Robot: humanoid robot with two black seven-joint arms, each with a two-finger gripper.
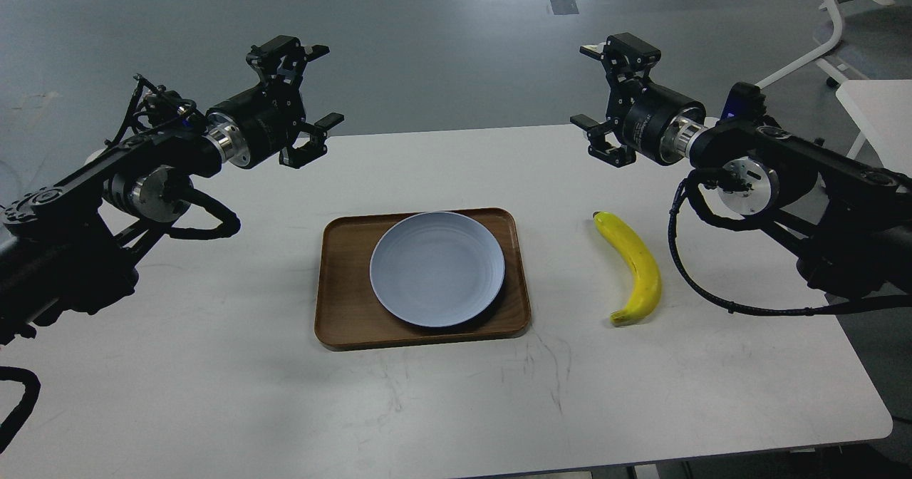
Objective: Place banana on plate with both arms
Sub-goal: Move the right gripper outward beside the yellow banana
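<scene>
Below the right gripper point(595, 98), whose jaws stand apart like the left gripper's point(313, 87), the banana point(634, 269) lies on the table point(214, 393) beside the plate point(437, 269); its curved skin might roll from a pinch.

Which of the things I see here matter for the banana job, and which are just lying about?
For the job: banana, plate, left gripper and right gripper, both open and empty.

Lying about: wooden tray under the plate, white chair and second table behind.

The plate point(437, 269) hides the middle of the wooden tray point(342, 286). Both arms run off the frame's side edges. At upper right, a white chair point(841, 16) is cut off.
</scene>
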